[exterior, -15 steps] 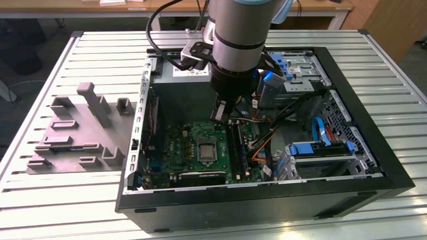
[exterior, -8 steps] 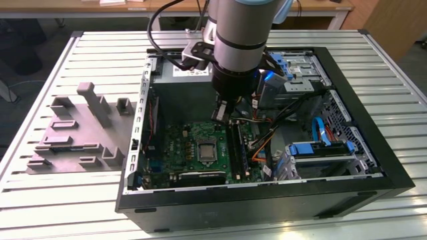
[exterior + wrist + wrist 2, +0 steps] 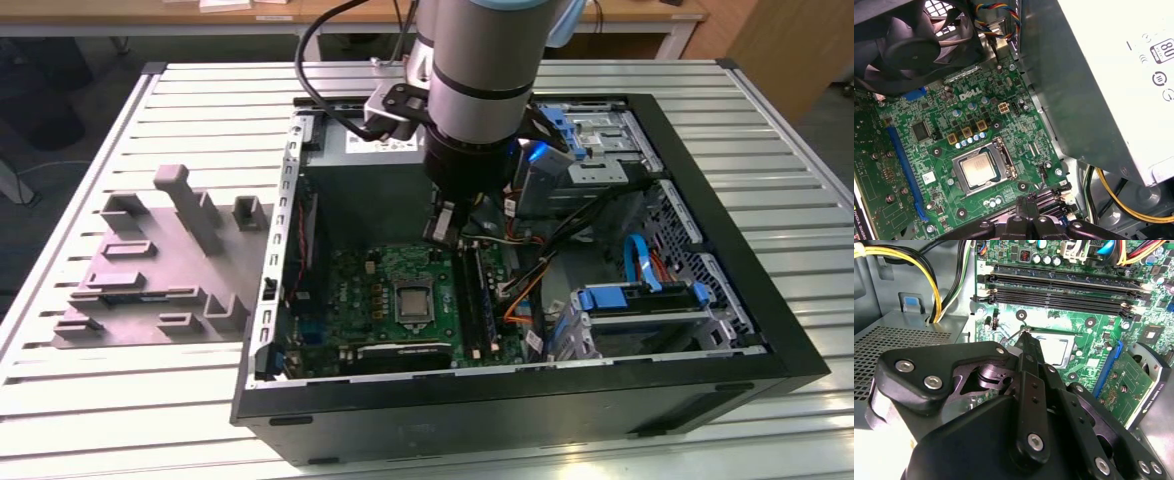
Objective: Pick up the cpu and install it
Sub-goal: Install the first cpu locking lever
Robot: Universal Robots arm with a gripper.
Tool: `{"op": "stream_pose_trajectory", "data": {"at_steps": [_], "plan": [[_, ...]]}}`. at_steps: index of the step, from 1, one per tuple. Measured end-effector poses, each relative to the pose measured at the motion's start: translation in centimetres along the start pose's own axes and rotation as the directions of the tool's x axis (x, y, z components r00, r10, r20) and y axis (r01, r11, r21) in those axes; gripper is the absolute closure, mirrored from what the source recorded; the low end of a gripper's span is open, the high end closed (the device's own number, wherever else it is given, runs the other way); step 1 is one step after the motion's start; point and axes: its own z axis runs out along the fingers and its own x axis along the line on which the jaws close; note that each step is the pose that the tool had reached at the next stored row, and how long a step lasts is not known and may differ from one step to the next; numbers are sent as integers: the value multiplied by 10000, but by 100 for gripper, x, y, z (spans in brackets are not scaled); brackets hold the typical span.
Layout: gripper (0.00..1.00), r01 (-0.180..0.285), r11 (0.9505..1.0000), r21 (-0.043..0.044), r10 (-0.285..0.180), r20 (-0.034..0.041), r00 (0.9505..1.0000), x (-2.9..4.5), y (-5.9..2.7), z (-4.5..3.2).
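Exterior view findings: the arm (image 3: 474, 90) reaches down into an open black computer case (image 3: 534, 390) that lies on its side on a slatted metal counter (image 3: 200, 400). The end effector (image 3: 447, 228) hangs inside the case, above the green motherboard (image 3: 367, 300) and close to its upper edge. A large grey moulded fixture (image 3: 154, 270) with upright blocks rests on the counter outside the case, well apart from the end effector.

First wrist view findings: the cpu (image 3: 978, 167), a small square chip with a pale metal top, sits inside the dark socket frame (image 3: 1006, 160) on the motherboard (image 3: 1019, 145). It lies flat and is seated within the frame's opening. The end effector (image 3: 1026, 220) is above the board, near the socket but apart from the chip; nothing is held between its tips. The grey power-supply box (image 3: 1104, 75) stands just beside the end effector, with yellow cables (image 3: 1119, 200) running under it. A black fan (image 3: 909, 45) sits beyond the socket, farther from the end effector.

Second wrist view findings: the end effector (image 3: 1026, 340) has its dark fingers (image 3: 1030, 357) drawn together to a narrow tip, clenched on nothing. The tip stands just beside the near edge of the cpu (image 3: 1056, 350); whether it touches the frame cannot be told. Black memory slots (image 3: 1064, 287) run across the board beyond the socket.
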Motion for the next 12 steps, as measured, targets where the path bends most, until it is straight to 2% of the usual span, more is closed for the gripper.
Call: {"op": "stream_pose_trajectory", "data": {"at_steps": [5,12], "plan": [[89,1,10000,-3,-1,7,10000,-26,-11,12],[89,0,10000,-3,0,8,10000,-133,6,36]]}}
